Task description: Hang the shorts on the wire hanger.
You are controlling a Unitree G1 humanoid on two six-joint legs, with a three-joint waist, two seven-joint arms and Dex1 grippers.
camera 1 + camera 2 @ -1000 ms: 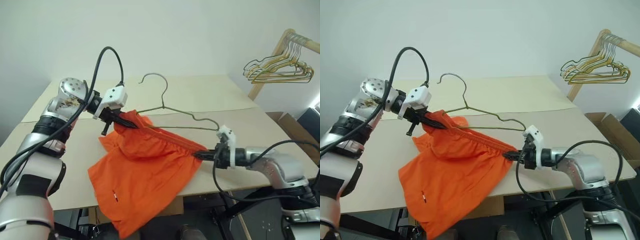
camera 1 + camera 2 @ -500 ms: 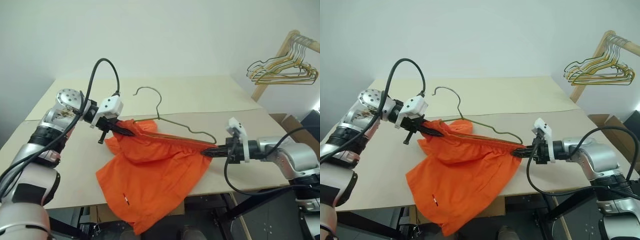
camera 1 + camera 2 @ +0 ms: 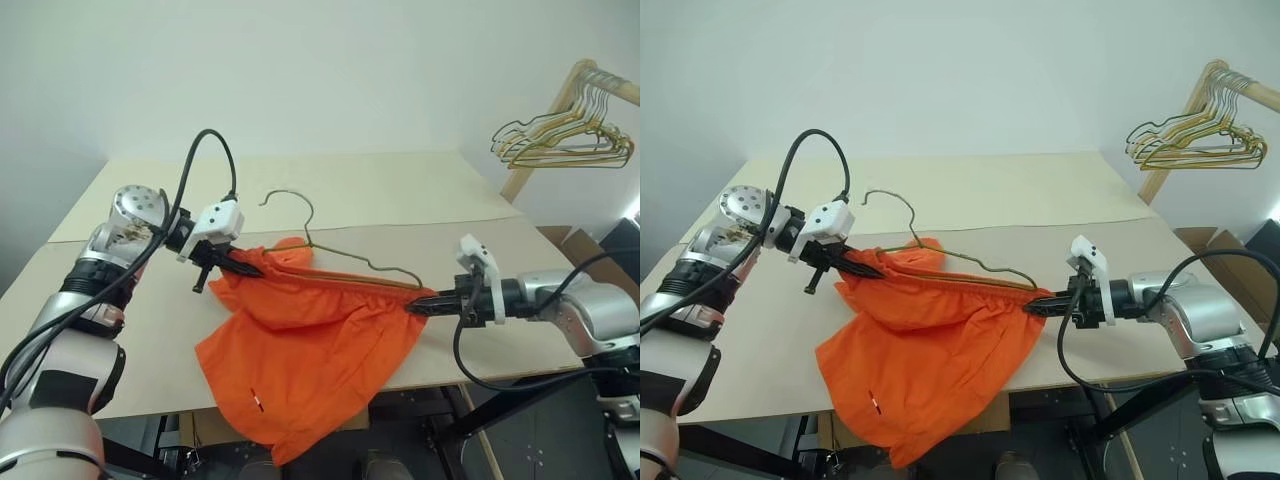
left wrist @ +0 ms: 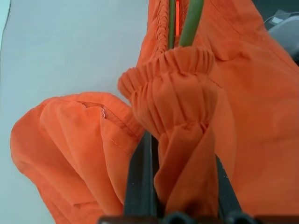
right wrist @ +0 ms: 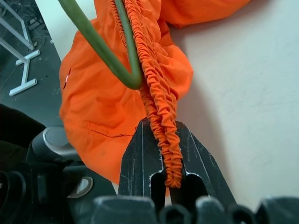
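The shorts (image 3: 310, 350) hung over the front edge of the table (image 3: 400, 190). The wire hanger (image 3: 330, 255) sat along the top of the shorts, its hook behind them. More hangers (image 3: 560, 140) hung far right of the shorts.

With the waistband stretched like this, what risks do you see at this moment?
1. The right gripper pinches only a thin strip of the shorts waistband; under tension it may slip out.
2. The wire hanger lies along the stretched waistband, held by neither gripper as far as I see; it may shift.
3. Much fabric hangs past the table edge between the grippers; its weight may drag the shorts down.
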